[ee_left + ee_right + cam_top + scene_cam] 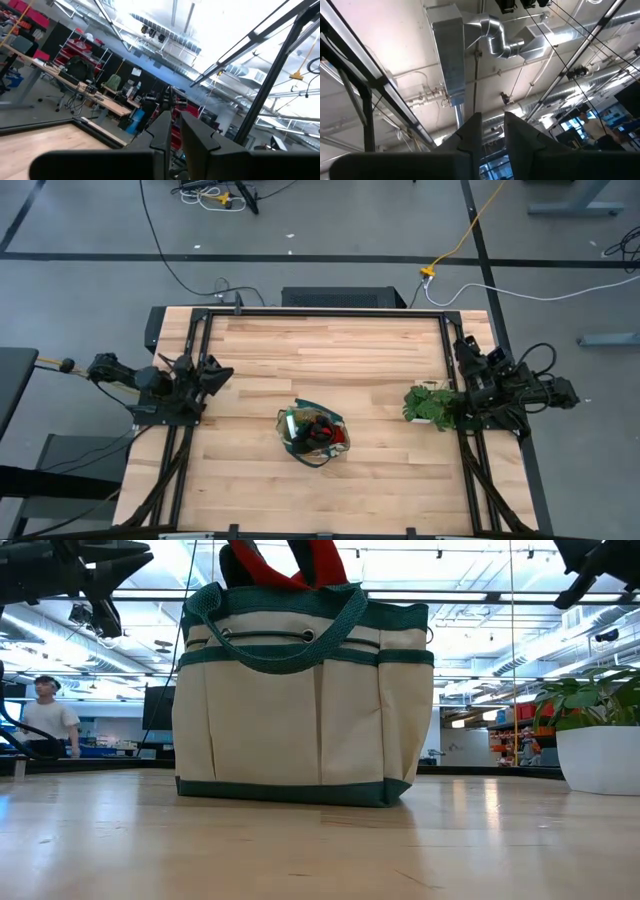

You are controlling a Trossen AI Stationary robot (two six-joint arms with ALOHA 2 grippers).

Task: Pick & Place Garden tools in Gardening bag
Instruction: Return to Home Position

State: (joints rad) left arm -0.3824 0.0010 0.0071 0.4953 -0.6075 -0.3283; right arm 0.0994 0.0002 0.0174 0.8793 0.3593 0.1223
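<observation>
We see the beige canvas tote with dark green trim point(313, 435) at table centre, red-black gloves point(300, 562) poking out. Our left gripper point(212, 373) waits at nine o'clock, right gripper point(468, 352) at three, both nearly clenched, empty

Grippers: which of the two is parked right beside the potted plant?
The right gripper, at the table's right edge beside the potted plant. The left gripper sits at the opposite edge, far from it.

You have a leafy plant point(432, 404) in a white pot point(600, 761) near the table's point(330, 350) right edge, and a person point(47, 718) stands in the room beyond.
</observation>
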